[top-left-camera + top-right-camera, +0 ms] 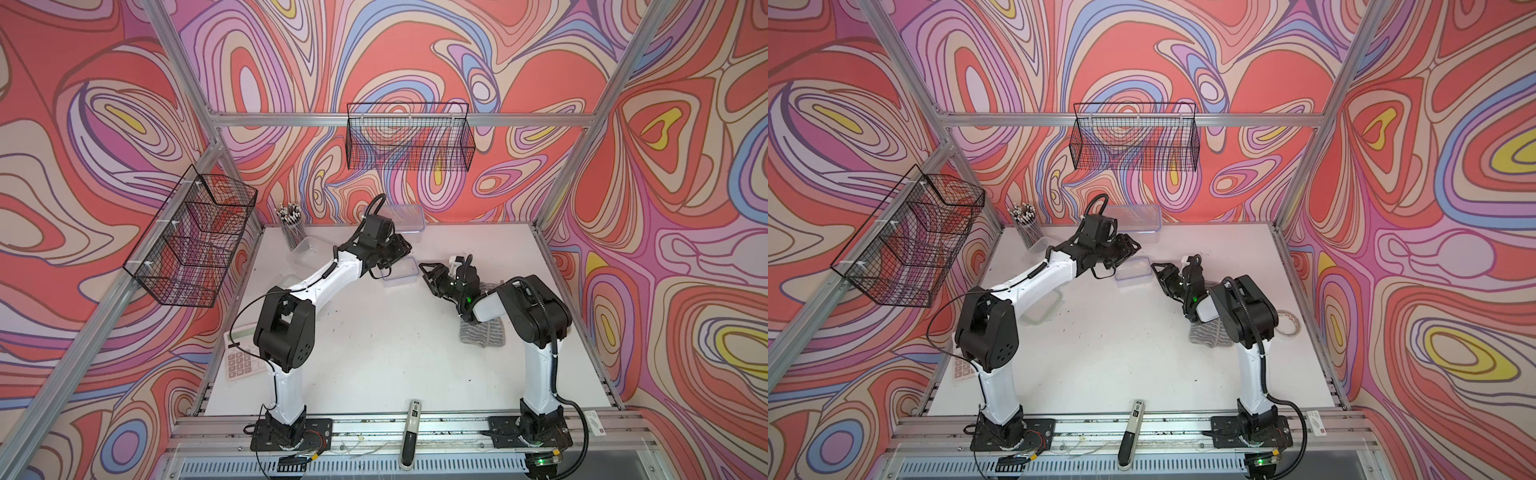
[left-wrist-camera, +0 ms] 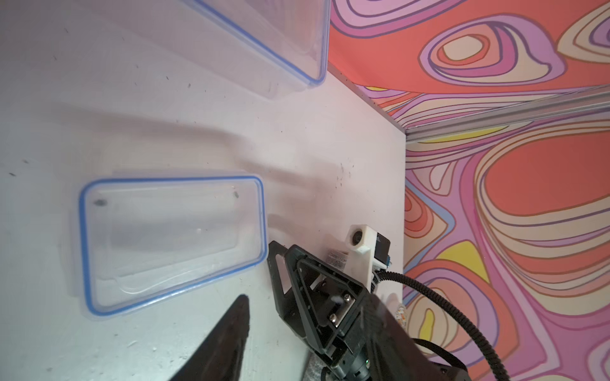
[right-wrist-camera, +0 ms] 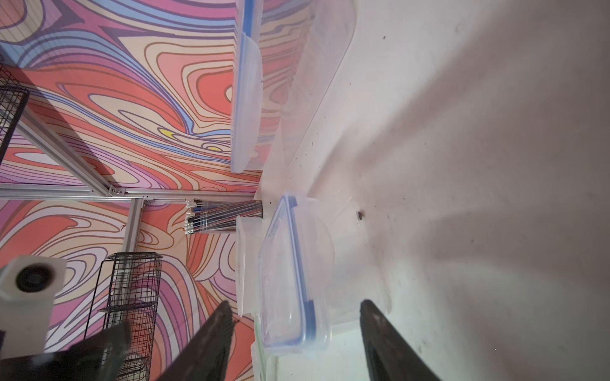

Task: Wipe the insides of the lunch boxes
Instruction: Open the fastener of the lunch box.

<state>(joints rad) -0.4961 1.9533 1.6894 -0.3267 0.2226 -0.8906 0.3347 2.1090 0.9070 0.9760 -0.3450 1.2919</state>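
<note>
Wiping seems unstarted: the cloth (image 1: 484, 332) lies ungrasped at the right, and the lidded lunch box (image 1: 401, 274) sits mid-table just left of the spread, empty right gripper (image 3: 295, 305), close by the left gripper (image 1: 405, 250), whose jaws cannot be judged.

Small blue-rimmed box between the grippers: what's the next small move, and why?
Probably ease the right gripper forward to steady the small lunch box: it sits lidded, so no wiping yet; the gripper stands open and empty beside it, and the grey cloth lies unheld.
</note>
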